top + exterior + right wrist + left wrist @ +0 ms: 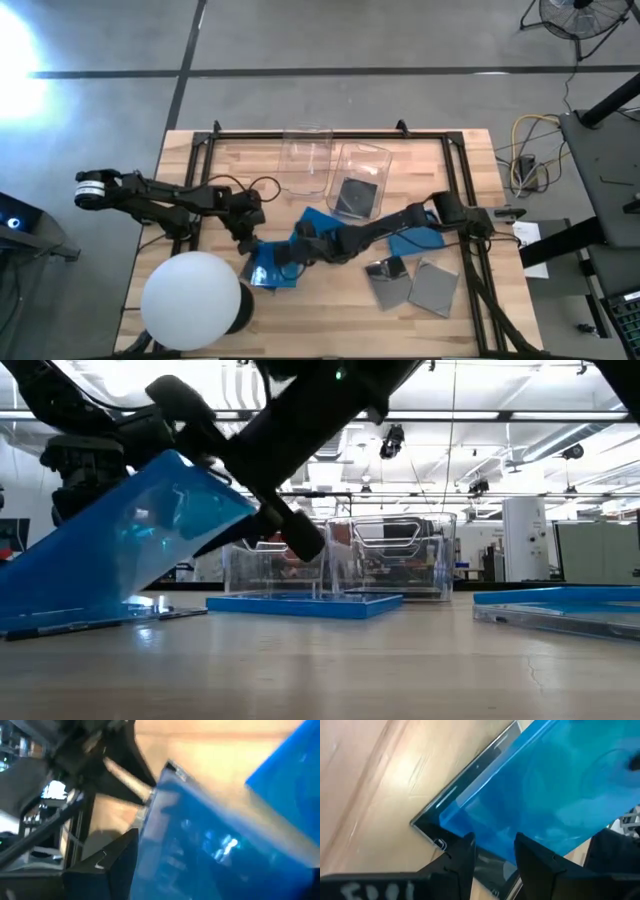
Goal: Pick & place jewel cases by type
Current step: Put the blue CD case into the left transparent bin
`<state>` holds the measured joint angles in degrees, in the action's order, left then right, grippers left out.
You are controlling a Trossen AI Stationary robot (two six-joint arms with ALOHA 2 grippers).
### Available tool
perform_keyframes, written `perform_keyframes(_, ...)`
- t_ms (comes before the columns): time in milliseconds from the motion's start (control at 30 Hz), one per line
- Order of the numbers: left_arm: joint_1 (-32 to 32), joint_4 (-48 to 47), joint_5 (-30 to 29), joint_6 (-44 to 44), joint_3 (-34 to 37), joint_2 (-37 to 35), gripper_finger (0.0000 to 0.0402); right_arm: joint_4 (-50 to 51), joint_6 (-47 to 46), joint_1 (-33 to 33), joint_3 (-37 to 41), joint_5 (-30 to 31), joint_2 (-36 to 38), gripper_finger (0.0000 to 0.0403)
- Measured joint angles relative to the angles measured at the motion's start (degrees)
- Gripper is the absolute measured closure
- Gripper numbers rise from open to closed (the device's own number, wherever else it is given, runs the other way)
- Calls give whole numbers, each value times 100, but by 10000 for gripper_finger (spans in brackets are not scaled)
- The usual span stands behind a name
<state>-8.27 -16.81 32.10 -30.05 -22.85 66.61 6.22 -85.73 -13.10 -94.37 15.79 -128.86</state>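
Note:
A blue jewel case (268, 270) lies near the table's near-left part. In the low view it slants up over a separate dark grey case on the table. My right gripper (284, 254) reaches in from the right and is part open at the blue case's raised edge. My left gripper (248, 238) is open, its fingers (462, 857) standing over the case's edge near a corner (422, 825). Two more blue cases (320, 222) (415, 241) and two grey cases (385, 281) (433, 289) lie flat. A dark grey case (353, 197) lies in a clear bin. My right gripper is not yet closed on the blue case's lifted edge (150, 815), coming slanting from the table's right. One finger (117, 855) shows beside the edge; the case hides the other. The blue case sits tilted, its opposite edge down at the table. My left gripper: I cannot tell whether its fingertips touch the case.
Two clear plastic bins (308, 155) (362, 170) stand at the table's far middle. A white round lamp head (192, 295) covers the near-left corner in the high view. A black frame (330, 135) runs along the table's far edge and sides.

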Motion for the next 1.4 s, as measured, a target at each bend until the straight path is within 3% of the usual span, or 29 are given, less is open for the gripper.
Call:
perform_keyframes(167, -2, 68, -33, 0, 0, -1, 284, 6, 19, -37, 10, -380, 32, 208)
perform_keyframes(333, -2, 56, -94, -6, 0, -55, 284, 262, 143, 9, 7, -754, 203, 285)
perform_keyframes(533, -2, 30, -67, -42, -190, -423, 284, 1511, 104, -83, -4, -758, 747, 379)
perform_keyframes(733, -2, 33, -209, -63, -548, -1139, 284, 2766, 141, -153, 189, 67, 1635, 389)
perform_keyframes(900, -2, 57, -592, -64, -810, -1573, 284, 3295, 170, -13, 263, 1306, 2537, 389)
perform_keyframes(1100, -4, 58, -1037, -164, -874, -1653, 284, 2556, 1604, 814, 269, 1579, 2905, 389)
perform_keyframes(1167, -4, 99, -1173, -243, -876, -1603, 284, 2499, 2004, 1273, 266, 1254, 2901, 390)
perform_keyframes(1400, -4, 350, -1562, -635, -879, -1510, 284, 2207, 3694, 2970, 126, -1224, 2270, 390)
